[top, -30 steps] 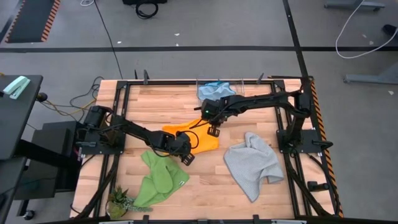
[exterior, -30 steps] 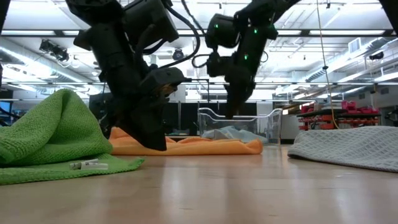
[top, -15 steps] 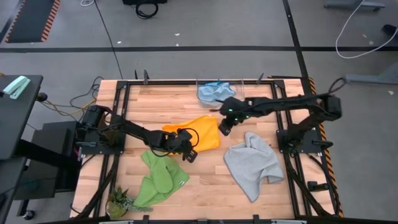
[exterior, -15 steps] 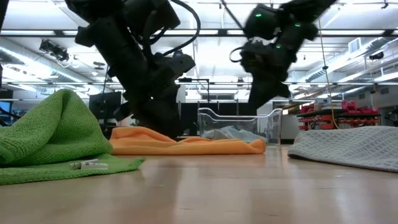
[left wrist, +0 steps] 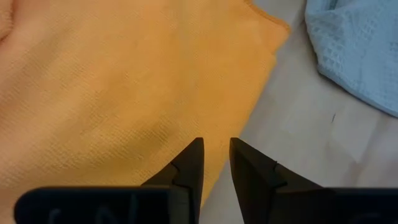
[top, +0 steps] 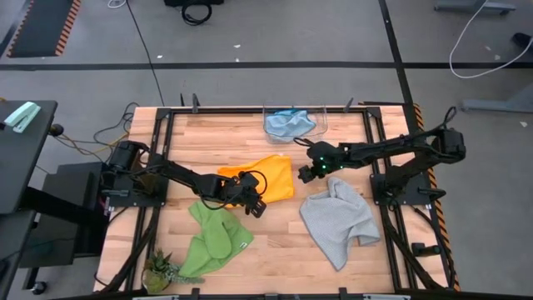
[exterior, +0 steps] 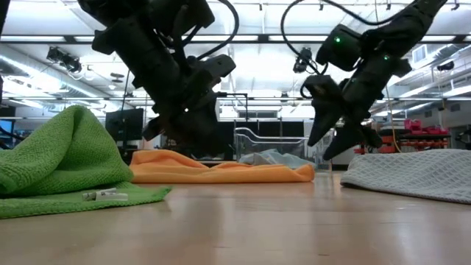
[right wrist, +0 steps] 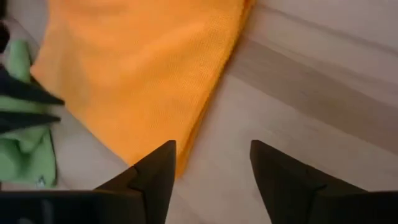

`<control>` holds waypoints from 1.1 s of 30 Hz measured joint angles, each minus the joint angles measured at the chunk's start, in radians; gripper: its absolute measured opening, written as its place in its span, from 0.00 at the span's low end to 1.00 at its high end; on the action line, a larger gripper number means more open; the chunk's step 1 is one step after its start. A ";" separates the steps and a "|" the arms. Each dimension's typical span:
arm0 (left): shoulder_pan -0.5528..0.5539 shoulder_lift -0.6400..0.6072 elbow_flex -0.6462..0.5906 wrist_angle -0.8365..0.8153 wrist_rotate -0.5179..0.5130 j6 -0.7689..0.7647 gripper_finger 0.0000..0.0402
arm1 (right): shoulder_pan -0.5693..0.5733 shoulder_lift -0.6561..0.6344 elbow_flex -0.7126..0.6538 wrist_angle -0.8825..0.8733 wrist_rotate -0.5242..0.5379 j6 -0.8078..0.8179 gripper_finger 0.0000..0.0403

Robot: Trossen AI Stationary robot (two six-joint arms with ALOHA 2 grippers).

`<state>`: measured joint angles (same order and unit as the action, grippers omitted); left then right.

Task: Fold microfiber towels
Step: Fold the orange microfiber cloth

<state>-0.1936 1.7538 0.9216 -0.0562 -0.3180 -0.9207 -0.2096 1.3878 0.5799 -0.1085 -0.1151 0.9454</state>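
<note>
Nearest you, green towel (top: 212, 237) heaped at the table's front left, grey towel (top: 337, 218) front right; mid-table, orange towel (top: 268, 177) lies folded; your left gripper (top: 254, 202) sits over its front edge, fingers narrowly parted, pinching nothing; right gripper (top: 308, 173) spread wide just beside its right edge; blue towel (top: 289, 123) farthest back.

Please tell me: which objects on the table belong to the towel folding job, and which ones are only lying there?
Job things: orange towel, green towel, grey towel, light blue towel.

Only lying about: clear bin holding the blue towel, small plant at the table's corner.
</note>
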 joint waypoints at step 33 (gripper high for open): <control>0.001 -0.075 0.001 -0.005 0.000 0.043 0.23 | -0.010 0.265 -0.009 0.370 -0.020 0.244 0.54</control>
<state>-0.1928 1.6787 0.9226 -0.0612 -0.3176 -0.8775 -0.2193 1.6529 0.5709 0.2619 -0.1354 1.1894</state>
